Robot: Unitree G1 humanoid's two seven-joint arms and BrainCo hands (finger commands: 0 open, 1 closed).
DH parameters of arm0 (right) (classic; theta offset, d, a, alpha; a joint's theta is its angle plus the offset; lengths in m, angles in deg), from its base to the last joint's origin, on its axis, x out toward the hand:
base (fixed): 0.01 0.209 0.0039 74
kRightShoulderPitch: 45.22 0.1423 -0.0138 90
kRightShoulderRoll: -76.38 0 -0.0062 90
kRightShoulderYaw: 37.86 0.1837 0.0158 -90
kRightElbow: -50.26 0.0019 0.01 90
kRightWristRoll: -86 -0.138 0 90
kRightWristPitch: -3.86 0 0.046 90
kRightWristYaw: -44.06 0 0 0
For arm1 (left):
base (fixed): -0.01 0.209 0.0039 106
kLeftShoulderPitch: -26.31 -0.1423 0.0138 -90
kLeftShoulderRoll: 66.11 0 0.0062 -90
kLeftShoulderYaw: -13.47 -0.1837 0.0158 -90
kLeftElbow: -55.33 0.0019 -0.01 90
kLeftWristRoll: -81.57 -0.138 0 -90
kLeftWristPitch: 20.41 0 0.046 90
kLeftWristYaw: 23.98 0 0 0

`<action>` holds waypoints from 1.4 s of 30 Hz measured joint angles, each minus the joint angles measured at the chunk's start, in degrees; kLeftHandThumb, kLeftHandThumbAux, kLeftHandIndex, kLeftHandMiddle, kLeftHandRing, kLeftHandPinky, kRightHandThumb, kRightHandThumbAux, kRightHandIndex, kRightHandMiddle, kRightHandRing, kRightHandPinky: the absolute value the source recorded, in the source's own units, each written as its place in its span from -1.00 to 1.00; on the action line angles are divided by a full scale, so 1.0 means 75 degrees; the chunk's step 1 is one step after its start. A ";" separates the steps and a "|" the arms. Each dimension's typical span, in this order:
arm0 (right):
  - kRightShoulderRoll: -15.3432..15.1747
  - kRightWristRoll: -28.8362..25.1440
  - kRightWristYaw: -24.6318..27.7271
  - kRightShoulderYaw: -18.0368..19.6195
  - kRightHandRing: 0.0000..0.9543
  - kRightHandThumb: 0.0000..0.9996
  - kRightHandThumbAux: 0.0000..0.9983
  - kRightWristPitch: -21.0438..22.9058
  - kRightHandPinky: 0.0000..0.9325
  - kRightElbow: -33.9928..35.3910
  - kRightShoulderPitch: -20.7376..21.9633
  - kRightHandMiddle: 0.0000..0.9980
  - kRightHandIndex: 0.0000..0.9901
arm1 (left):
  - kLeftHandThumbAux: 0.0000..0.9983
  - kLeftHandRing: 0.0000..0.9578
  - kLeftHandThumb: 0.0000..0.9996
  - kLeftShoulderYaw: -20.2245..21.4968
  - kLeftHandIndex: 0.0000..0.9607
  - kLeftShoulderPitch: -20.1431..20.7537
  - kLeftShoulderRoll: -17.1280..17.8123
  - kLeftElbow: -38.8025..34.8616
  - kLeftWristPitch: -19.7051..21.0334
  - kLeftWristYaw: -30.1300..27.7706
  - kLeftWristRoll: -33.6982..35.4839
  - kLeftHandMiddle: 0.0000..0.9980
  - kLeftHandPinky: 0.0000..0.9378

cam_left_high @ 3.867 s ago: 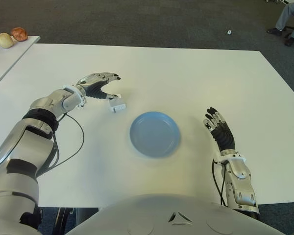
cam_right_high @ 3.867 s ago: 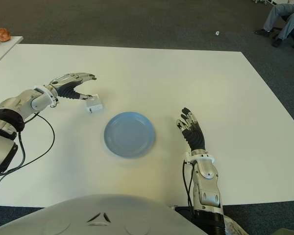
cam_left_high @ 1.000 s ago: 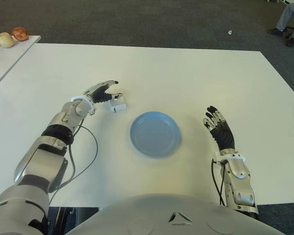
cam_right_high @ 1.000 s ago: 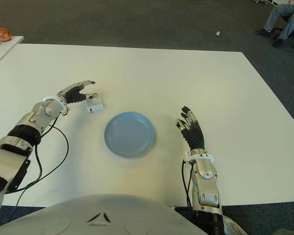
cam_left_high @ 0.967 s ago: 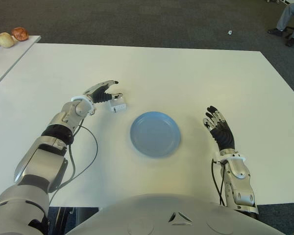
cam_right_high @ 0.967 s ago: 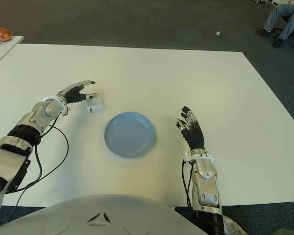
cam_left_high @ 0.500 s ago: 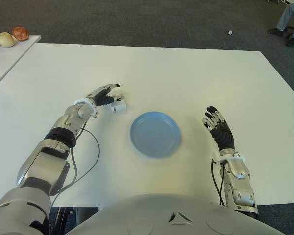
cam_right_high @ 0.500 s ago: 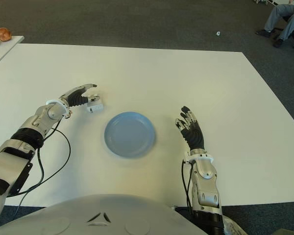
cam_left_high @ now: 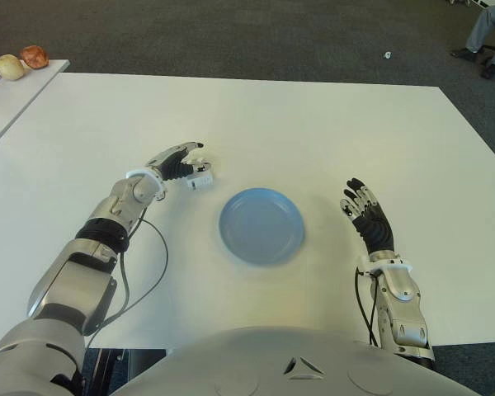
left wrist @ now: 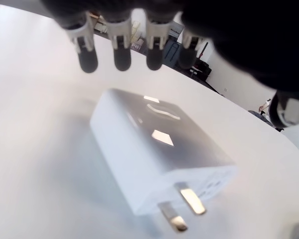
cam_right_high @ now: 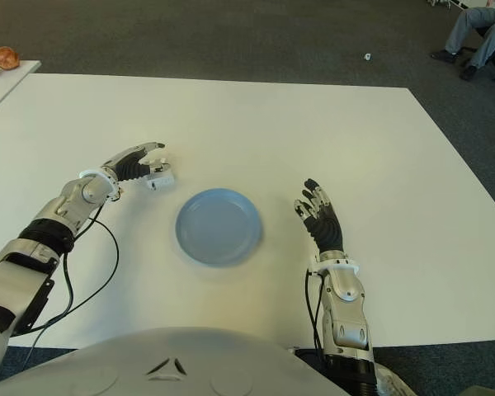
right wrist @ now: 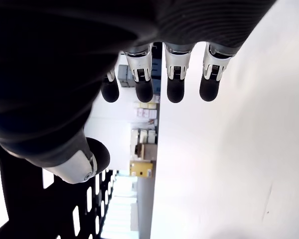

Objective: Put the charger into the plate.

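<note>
Charger (cam_left_high: pixel 200 175), a small white block, is lying on the white table (cam_left_high: pixel 313 132) just left of the blue plate (cam_left_high: pixel 261 225), its metal prongs showing in the left wrist view. The left hand (cam_left_high: pixel 175 160) is reaching in low from the robot's left with its forearm stretched across the table, fingers (left wrist: pixel 120 55) arching over the charger and the thumb beside it, not closed on it and holding nothing. The right hand (cam_right_high: pixel 320 220) is showing to the right of the plate, palm facing sideways with its fingers (right wrist: pixel 174 87) extended and relaxed, grasping nothing.
</note>
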 measured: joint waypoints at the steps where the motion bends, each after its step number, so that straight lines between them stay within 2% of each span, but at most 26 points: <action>1: 0.0000 0.0001 -0.0001 -0.0001 -0.85 -0.96 0.31 0.0000 -0.88 0.0000 0.0002 -0.82 -0.99 | -0.49 -1.00 -0.62 -0.0019 -1.00 -0.0019 0.0000 0.0000 0.0003 0.0002 -0.0034 -1.00 -1.00; 12: -0.0002 0.0016 -0.0011 -0.0021 -0.85 -0.99 0.29 -0.0008 -0.88 0.0000 0.0012 -0.83 -1.00 | -0.49 -1.00 -0.64 -0.0266 -1.00 -0.0124 -0.0025 0.0487 -0.0067 0.0481 -0.0394 -1.00 -1.00; 28: -0.0008 0.0008 -0.0015 -0.0025 -0.86 -0.97 0.28 -0.0016 -0.89 0.0029 0.0008 -0.83 -1.00 | -0.47 -1.00 -0.61 -0.0546 -1.00 0.0064 -0.0125 0.1128 -0.0376 0.1144 -0.0726 -1.00 -1.00; 42: -0.0014 -0.0017 0.0027 -0.0015 -0.86 -0.97 0.26 -0.0065 -0.89 0.0067 -0.0035 -0.84 -0.99 | -0.43 -1.00 -0.58 -0.0671 -1.00 0.0141 -0.0153 0.1480 -0.0477 0.1419 -0.0861 -1.00 -1.00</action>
